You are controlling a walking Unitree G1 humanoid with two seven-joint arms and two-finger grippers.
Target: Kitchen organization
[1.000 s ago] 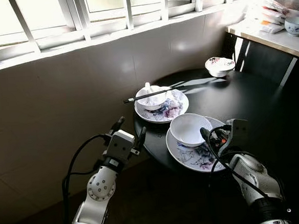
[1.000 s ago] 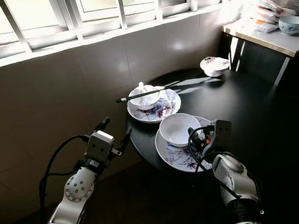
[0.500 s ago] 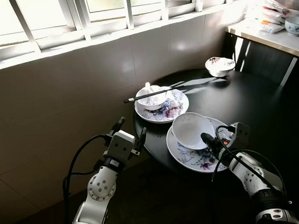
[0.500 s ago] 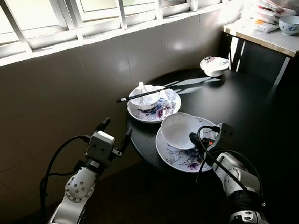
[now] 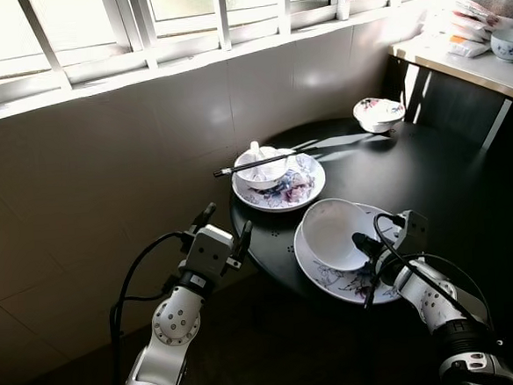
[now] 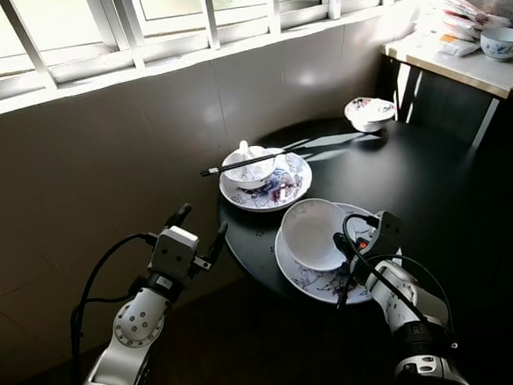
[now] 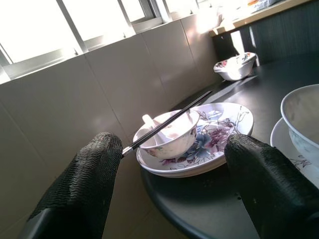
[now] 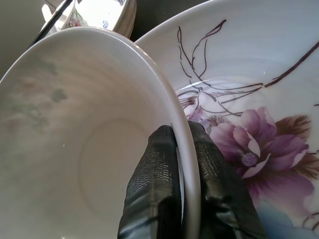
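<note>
A white bowl (image 5: 332, 233) rests tilted on a floral plate (image 5: 346, 283) at the near edge of the round black table (image 5: 431, 171). My right gripper (image 5: 364, 243) is shut on the bowl's near-right rim. In the right wrist view one finger (image 8: 155, 169) lies inside the bowl (image 8: 75, 124) and the other outside, over the plate (image 8: 259, 74). My left gripper (image 5: 221, 234) hovers open just off the table's left edge. It points at a second floral plate (image 7: 219, 129) that holds a small bowl (image 7: 167, 138) with a spoon and black chopsticks (image 5: 259, 162) across it.
A small patterned bowl (image 5: 377, 112) sits at the table's far side. A tiled wall (image 5: 105, 168) under barred windows runs behind and to the left. At the upper right a light counter (image 5: 468, 63) carries packages and a blue-and-white bowl (image 5: 509, 44).
The right gripper has closed on the white bowl's rim and tipped it from upright to tilted. Bowl and plate have slid slightly nearer. The left arm has stayed still.
</note>
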